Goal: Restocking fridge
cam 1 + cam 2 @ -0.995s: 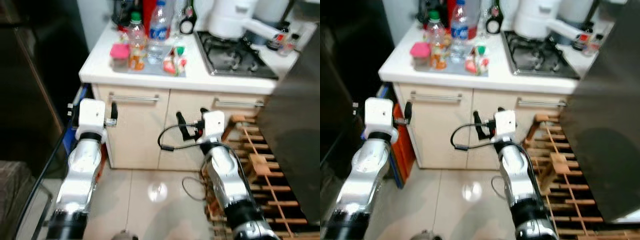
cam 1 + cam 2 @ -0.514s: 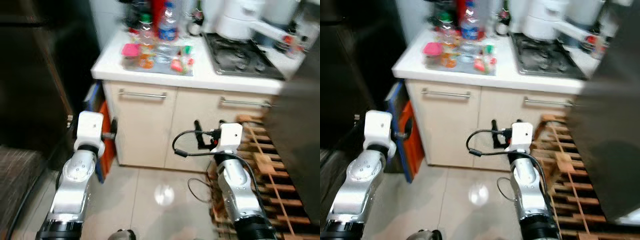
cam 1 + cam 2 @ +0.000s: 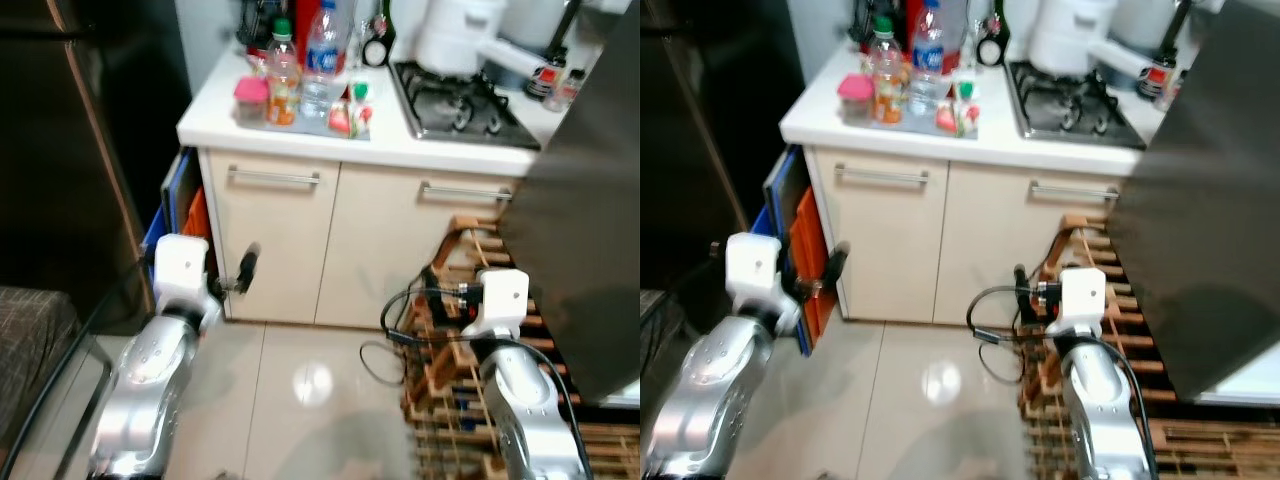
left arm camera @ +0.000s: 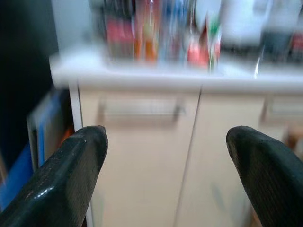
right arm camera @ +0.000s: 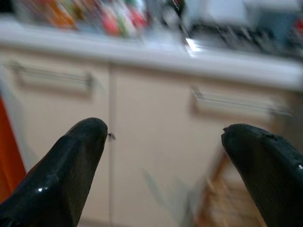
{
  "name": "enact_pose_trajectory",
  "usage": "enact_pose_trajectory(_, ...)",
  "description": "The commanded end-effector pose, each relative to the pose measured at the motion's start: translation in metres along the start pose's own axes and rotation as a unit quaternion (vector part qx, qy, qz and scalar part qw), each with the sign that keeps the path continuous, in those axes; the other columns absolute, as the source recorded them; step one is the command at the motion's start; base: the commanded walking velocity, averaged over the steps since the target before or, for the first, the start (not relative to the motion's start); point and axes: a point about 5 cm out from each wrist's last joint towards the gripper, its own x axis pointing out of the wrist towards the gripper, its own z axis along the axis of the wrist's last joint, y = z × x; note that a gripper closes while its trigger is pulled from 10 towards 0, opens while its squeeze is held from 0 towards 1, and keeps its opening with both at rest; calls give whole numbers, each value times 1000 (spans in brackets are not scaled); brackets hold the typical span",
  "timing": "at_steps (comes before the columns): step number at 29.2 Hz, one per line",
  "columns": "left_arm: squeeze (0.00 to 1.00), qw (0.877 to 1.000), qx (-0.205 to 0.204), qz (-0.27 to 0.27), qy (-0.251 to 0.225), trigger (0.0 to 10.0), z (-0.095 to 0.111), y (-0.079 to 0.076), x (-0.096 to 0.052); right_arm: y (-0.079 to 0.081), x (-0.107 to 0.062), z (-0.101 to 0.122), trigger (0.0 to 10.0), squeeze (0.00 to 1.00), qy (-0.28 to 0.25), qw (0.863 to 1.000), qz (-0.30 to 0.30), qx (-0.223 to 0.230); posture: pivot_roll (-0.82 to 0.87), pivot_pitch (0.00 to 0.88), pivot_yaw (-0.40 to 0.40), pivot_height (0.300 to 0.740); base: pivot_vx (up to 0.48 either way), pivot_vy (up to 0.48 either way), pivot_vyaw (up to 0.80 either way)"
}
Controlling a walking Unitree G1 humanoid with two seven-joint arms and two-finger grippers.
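Note:
On the white counter a grey tray (image 3: 300, 124) holds an orange juice bottle with a green cap (image 3: 283, 72), a clear water bottle (image 3: 322, 52), a pink-lidded jar (image 3: 250, 99) and small red packets (image 3: 349, 117). My left gripper (image 3: 245, 272) is in front of the left cabinet door, open and holding nothing; its fingertips (image 4: 78, 156) stand wide apart. My right gripper (image 3: 1024, 292) is before the right cabinet door, also open, its fingertips (image 5: 80, 146) well apart. The left one is at about counter height.
A gas hob (image 3: 462, 95) and a white appliance (image 3: 456, 32) sit right of the tray. The cabinet doors have bar handles (image 3: 272, 178). A wooden rack (image 3: 470, 250) lies on the floor at right, under a dark door (image 3: 590, 200). A blue-and-orange crate (image 3: 182, 212) stands left.
The whole picture has shifted, so the camera moved. Both arms now sit lower in the frame. The fingers stay open and hold nothing.

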Motion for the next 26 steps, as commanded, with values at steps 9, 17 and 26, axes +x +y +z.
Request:
enact_pose_trajectory(9,0,996,60,38,-54,10000,28,16,14,21,30,24,10000,0,-51,998,21,-4,-32,0,-21,740,480,0,0)
enact_pose_trajectory(17,0,996,56,26,-62,10000,34,17,22,26,31,20,10000,0,-50,998,22,2,-25,0,-16,740,480,0,0)
enact_pose_trajectory(26,0,995,46,15,-91,10000,45,8,25,27,30,22,10000,0,-63,997,33,-16,-38,0,-30,740,480,0,0)
